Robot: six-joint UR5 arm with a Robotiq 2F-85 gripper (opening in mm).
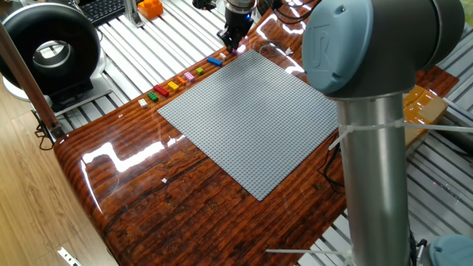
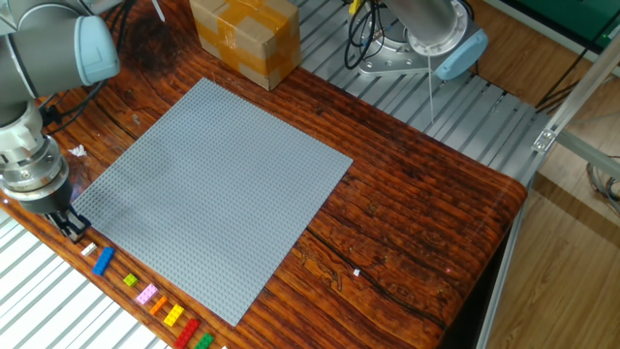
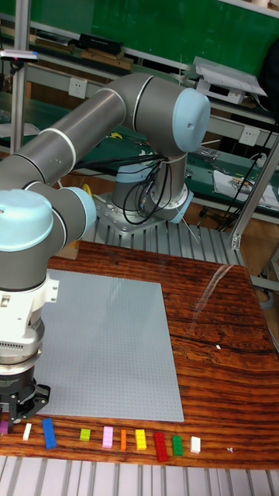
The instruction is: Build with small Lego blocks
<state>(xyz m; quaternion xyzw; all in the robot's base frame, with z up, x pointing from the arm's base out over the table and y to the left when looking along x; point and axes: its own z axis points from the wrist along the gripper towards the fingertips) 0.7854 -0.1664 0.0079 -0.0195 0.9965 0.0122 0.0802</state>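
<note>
The small Lego blocks (image 1: 185, 78) lie in a single row on the wooden table, along one edge of the grey baseplate (image 1: 251, 118). The other fixed view shows the row (image 2: 147, 294) running from white and blue to red and green. In the tall fixed view the same row (image 3: 108, 437) sits below the baseplate (image 3: 101, 349). My gripper (image 2: 73, 228) points down at the end of the row, just off the baseplate corner (image 2: 92, 208). A purple block (image 3: 2, 426) lies right by its fingertips (image 3: 37, 397). The gap between the jaws is too small to judge.
A cardboard box (image 2: 244, 34) stands past the baseplate's far corner. My own arm column (image 1: 377, 148) blocks the right of one fixed view. A black round device (image 1: 48, 48) and an orange object (image 1: 150, 7) sit on the slatted bench beyond the table edge.
</note>
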